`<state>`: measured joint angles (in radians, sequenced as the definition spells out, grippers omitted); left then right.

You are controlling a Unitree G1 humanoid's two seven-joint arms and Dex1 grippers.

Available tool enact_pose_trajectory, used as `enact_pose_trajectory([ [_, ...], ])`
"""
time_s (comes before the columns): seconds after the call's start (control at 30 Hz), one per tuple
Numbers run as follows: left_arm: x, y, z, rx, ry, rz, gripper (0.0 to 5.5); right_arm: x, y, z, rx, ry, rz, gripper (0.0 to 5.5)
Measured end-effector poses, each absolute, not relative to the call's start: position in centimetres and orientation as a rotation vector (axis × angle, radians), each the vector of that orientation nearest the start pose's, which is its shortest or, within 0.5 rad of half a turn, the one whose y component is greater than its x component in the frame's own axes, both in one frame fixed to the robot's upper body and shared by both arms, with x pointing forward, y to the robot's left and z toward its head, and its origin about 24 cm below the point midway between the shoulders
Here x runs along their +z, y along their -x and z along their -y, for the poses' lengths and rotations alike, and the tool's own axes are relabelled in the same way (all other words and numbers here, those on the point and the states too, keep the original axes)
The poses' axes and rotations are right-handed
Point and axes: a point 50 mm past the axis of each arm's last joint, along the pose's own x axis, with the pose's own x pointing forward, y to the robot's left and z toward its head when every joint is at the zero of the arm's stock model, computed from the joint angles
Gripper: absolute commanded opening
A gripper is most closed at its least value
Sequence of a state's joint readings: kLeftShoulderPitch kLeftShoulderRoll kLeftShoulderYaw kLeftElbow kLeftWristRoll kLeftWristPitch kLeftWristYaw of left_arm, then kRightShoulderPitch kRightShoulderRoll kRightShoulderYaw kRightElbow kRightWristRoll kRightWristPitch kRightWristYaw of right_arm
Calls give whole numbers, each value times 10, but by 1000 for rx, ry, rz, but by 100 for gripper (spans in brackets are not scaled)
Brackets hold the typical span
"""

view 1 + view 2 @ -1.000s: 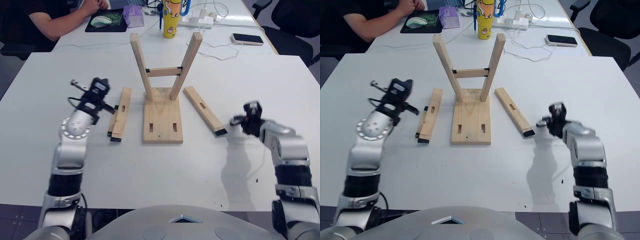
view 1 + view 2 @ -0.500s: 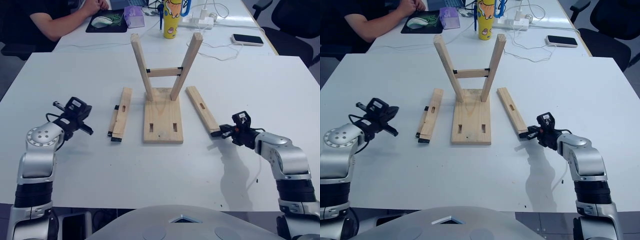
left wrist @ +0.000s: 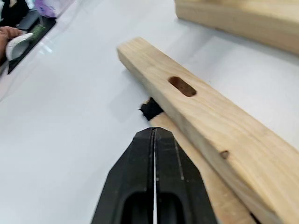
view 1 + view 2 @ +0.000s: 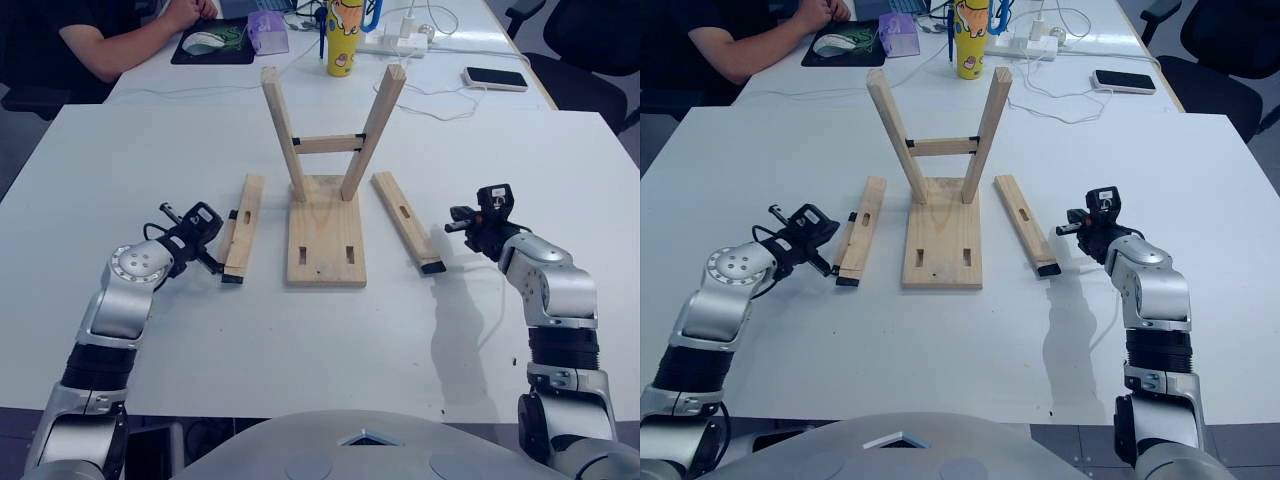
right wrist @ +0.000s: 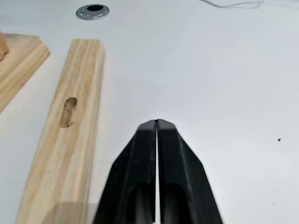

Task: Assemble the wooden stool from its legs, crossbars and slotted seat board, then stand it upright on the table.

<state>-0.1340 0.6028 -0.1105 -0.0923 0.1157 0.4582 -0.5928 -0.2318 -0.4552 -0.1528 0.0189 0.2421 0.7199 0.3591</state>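
The slotted seat board (image 4: 325, 250) lies flat mid-table. Two legs stand in its far slots, joined by a crossbar (image 4: 328, 144). One loose leg (image 4: 243, 215) with a mortise lies left of the board, a thinner black-tipped bar tucked against it. Another loose leg (image 4: 403, 218) lies to the board's right. My left gripper (image 4: 208, 216) is shut on nothing, its tip (image 3: 153, 130) close to the left leg (image 3: 201, 116). My right gripper (image 4: 458, 224) is shut and empty, just right of the right-hand leg (image 5: 65, 140).
On the table behind stand a yellow cup (image 4: 342, 40), a purple box (image 4: 267, 30), a power strip (image 4: 395, 42) and a phone (image 4: 494, 77), with cables trailing forward. A person sits at the far left by a mouse pad (image 4: 212, 44). White tabletop (image 4: 320, 340) lies in front.
My left gripper has come back in from the far left to beside the left loose leg. My right gripper has moved back from the right leg's near end. The right loose leg has shifted and turned slightly; the other wood has not moved.
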Motion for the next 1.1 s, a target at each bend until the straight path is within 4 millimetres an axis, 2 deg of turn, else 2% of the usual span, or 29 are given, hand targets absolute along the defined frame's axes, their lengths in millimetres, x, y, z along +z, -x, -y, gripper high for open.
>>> enact_pose_trajectory([
  [0.13,58,-267,-214,-541,-671,-486,1,71,-287,236,184,23,-447,0],
  [0.3,56,-271,-216,-528,-697,-502,1,85,-296,220,210,-21,-375,0],
  [0.5,59,-280,-196,-573,-682,-453,1,82,-296,221,205,-24,-386,0],
  [0.6,70,-283,-206,-494,-661,-432,1,81,-295,221,202,-25,-389,0],
  [0.67,87,-286,-222,-369,-621,-389,21,78,-294,222,199,-26,-394,0],
  [0.77,112,-284,-238,-209,-491,-308,54,73,-289,224,190,-30,-407,0],
  [0.9,131,-273,-229,-135,-207,-224,107,66,-283,228,166,-40,-423,0],
  [0.97,123,-268,-221,-117,-12,-261,138,66,-281,230,152,-39,-418,0],
  [1.03,106,-263,-212,-83,177,-332,168,69,-282,231,139,-35,-398,0],
  [1.1,93,-258,-206,-58,258,-379,191,70,-282,232,132,-32,-387,0],
])
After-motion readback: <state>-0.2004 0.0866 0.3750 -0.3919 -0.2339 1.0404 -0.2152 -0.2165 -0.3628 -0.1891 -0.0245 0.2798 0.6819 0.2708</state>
